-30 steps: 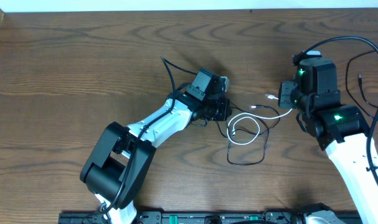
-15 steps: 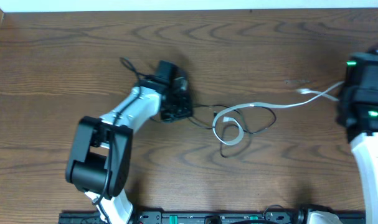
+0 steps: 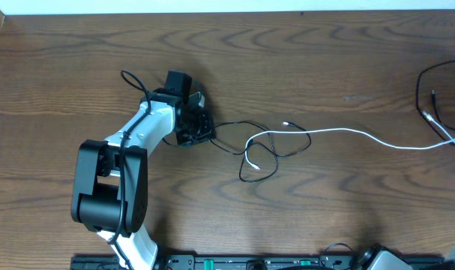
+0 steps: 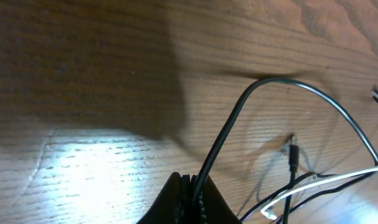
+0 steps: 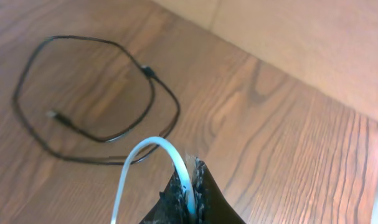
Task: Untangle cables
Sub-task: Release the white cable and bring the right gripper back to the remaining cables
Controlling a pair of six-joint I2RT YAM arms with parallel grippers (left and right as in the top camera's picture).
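Observation:
My left gripper (image 3: 199,130) is shut on the thin black cable (image 3: 234,124). In the left wrist view the black cable (image 4: 238,118) rises out of the closed jaws (image 4: 192,196). It runs right into a small tangle (image 3: 257,159) with the white cable (image 3: 347,132). The white cable stretches from that tangle to the table's right edge. My right gripper is outside the overhead view. In the right wrist view its jaws (image 5: 190,186) are shut on the white cable (image 5: 152,142). The white cable also shows in the left wrist view (image 4: 326,182).
Another loose thin black cable (image 3: 424,96) lies in a loop at the far right; the right wrist view shows the loop (image 5: 157,87) too. The left arm's body (image 3: 111,187) reaches up from the front left. The table's back edge (image 3: 227,10) meets a white wall.
My left gripper pulled left with the black cable. My right gripper pulled right with the white cable and left the overhead frame. The white cable drew out long and the tangle shrank.

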